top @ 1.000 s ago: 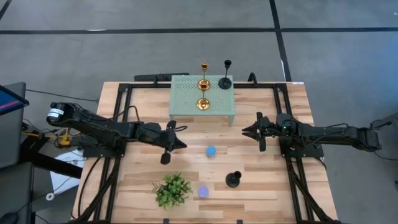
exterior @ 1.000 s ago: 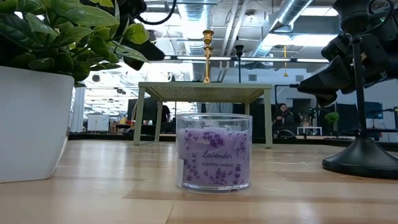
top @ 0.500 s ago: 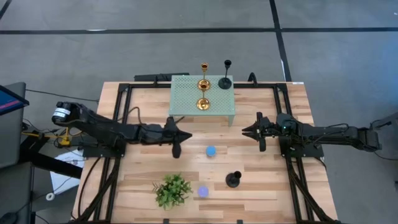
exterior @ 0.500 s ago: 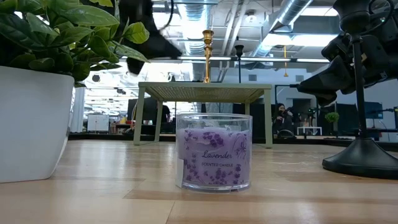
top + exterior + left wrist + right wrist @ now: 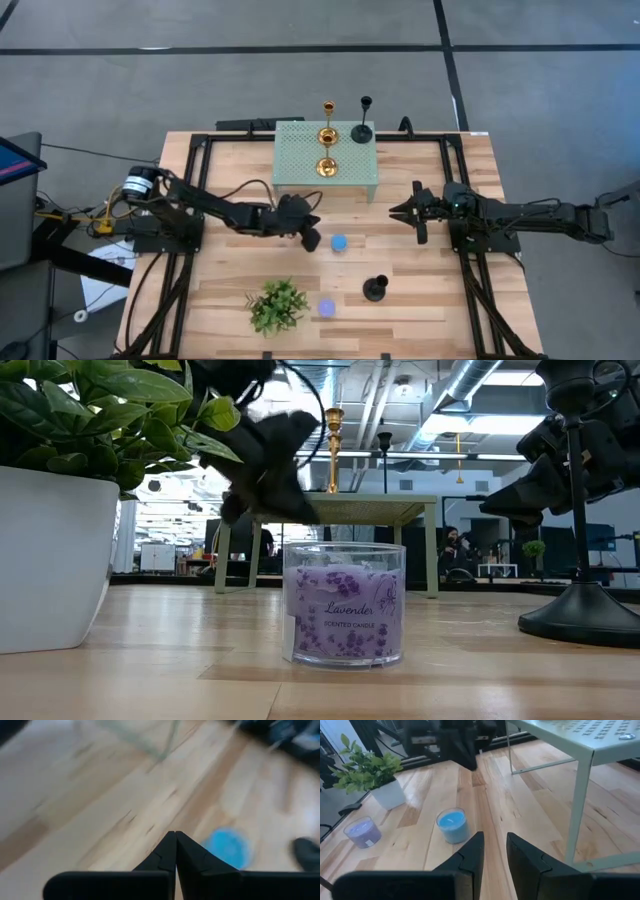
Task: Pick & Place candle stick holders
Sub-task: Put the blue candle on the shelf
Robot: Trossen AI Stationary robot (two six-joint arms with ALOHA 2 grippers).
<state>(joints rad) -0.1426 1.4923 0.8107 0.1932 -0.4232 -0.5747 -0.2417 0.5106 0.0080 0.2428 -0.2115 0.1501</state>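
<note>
Two gold candle stick holders [image 5: 327, 135] [image 5: 326, 167] and one black holder [image 5: 361, 131] stand on their round bases on the green perforated stand [image 5: 300, 170]. The other black holder [image 5: 375, 290] stands on the table near the front; its base shows in the low view [image 5: 580, 615]. My left gripper [image 5: 311, 241] [image 5: 175, 837] is shut and empty above the table, just left of the blue candle [image 5: 339, 243]. My right gripper [image 5: 395, 210] [image 5: 495, 852] is slightly open and empty, right of the stand's near right leg.
A potted green plant [image 5: 278, 305] and a purple lavender candle [image 5: 326, 308] [image 5: 345, 603] stand near the table's front edge. The blue candle [image 5: 453, 825] stands mid-table between the two grippers. The stand's legs [image 5: 580, 805] reach down to the table by my right gripper.
My left gripper has gone toward the table's right edge and a little toward the far edge, and has come close to the blue candle. The arm has stretched out across the table. Nothing on the table has moved.
</note>
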